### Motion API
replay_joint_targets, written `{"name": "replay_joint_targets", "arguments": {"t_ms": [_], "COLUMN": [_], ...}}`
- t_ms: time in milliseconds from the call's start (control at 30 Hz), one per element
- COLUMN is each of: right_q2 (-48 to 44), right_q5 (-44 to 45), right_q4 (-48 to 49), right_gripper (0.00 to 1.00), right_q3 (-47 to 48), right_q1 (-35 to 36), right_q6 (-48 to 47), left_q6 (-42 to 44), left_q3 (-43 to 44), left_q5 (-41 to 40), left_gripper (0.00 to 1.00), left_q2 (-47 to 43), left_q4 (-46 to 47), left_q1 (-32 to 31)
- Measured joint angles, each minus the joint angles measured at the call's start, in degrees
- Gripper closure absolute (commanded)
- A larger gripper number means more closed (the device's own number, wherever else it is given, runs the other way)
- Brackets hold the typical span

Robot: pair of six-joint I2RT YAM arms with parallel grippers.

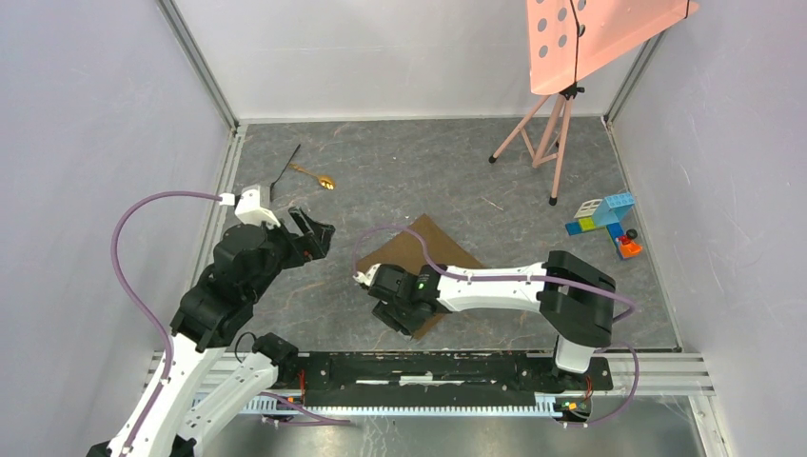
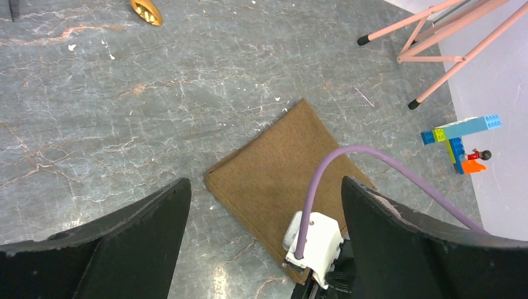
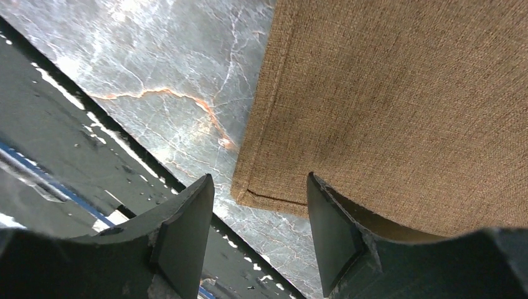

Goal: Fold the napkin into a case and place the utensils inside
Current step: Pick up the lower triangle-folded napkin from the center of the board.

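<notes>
Lying flat at the middle of the grey marble table (image 1: 533, 171), the brown napkin (image 1: 423, 246) is turned so that one corner points far and another near. Its far and left edges have bare table all round. The right arm crosses its near right part and hides that from above.

The right gripper (image 1: 402, 319) sits at the napkin's near corner with its jaws parted. In the right wrist view the hemmed corner (image 3: 249, 193) shows in the gap between them, and the right-hand finger (image 3: 336, 230) overlaps the cloth. Whether the finger touches the cloth cannot be told. Just past that corner runs the black rail (image 1: 428, 367) at the table's near edge, leaving little room there.

The left gripper (image 1: 309, 228) hangs to the left of the napkin, well apart from it, spread wide and holding nothing. Bare table lies between it and the cloth.

The gold spoon (image 1: 319, 178) and the thin black utensil (image 1: 284, 171) lie at the far left, close to the wall and side by side. In the left wrist view only the spoon's bowl (image 2: 146, 11) shows, cut off at the top edge.

The toy blocks (image 1: 604, 217) sit at the right near the wall, and the pink stand (image 1: 552, 133) has its legs planted far right. Both are clear of the cloth.
</notes>
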Motion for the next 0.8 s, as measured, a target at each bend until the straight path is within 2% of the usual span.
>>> {"name": "replay_joint_targets", "arguments": {"t_ms": [133, 367, 400, 467, 667, 800], "right_q2": [0.9, 2.7, 2.6, 2.5, 0.9, -1.1], "right_q5": [0.6, 2.7, 3.1, 3.5, 6.5, 7.5], "right_q4": [-0.5, 0.6, 1.0, 1.8, 5.7, 8.8], "right_gripper": [0.39, 0.53, 0.56, 0.7, 0.99, 1.0], "right_q3": [-0.1, -1.3, -1.4, -1.8, -4.4, -7.1], "right_q1": [0.2, 1.1, 1.2, 1.4, 1.7, 1.9], "right_q6": [0.0, 0.3, 0.4, 0.6, 1.4, 1.4], "left_q6": [0.1, 0.1, 0.1, 0.1, 0.1, -0.2], "left_q3": [0.0, 0.0, 0.0, 0.0, 0.0, -0.8], "left_q5": [-0.9, -1.3, -1.3, -1.3, -1.3, -1.4], "left_gripper": [0.03, 0.03, 0.03, 0.03, 0.03, 0.03], "left_q2": [-0.3, -0.2, -0.1, 0.2, 1.4, 2.4], "left_q4": [0.0, -0.1, -0.2, -0.2, -0.4, -0.5], "left_q1": [0.0, 0.0, 0.0, 0.0, 0.0, 0.0]}}
